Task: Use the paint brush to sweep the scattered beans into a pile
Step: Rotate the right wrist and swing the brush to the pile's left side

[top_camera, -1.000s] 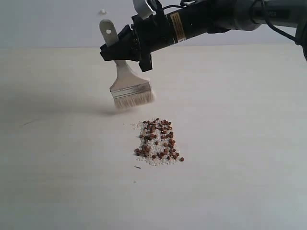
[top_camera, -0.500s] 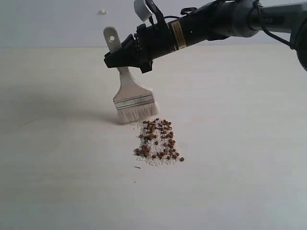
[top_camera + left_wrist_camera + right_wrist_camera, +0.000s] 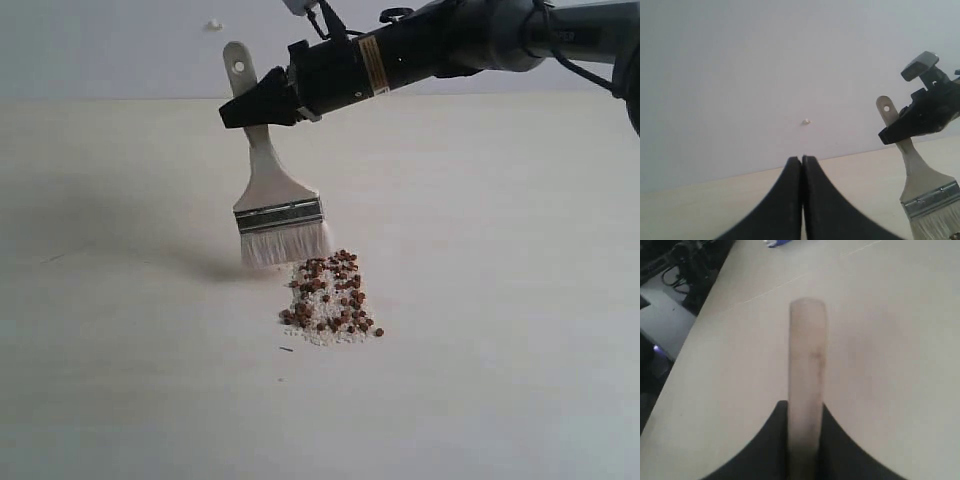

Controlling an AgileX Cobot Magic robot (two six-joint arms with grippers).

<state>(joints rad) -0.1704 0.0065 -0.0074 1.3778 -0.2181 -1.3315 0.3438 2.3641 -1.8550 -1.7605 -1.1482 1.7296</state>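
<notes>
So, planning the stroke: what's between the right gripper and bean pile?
Only the paint brush the right gripper holds, bristles at the pile's edge, in the exterior view.

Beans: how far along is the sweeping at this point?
Done: the beans mostly sit in one compact pile with white crumbs. In hand: the right gripper clamps the paint brush, bristles down at the pile's far edge. Remaining: a few beans at the near rim need tucking in. The left gripper is shut, idle.
</notes>
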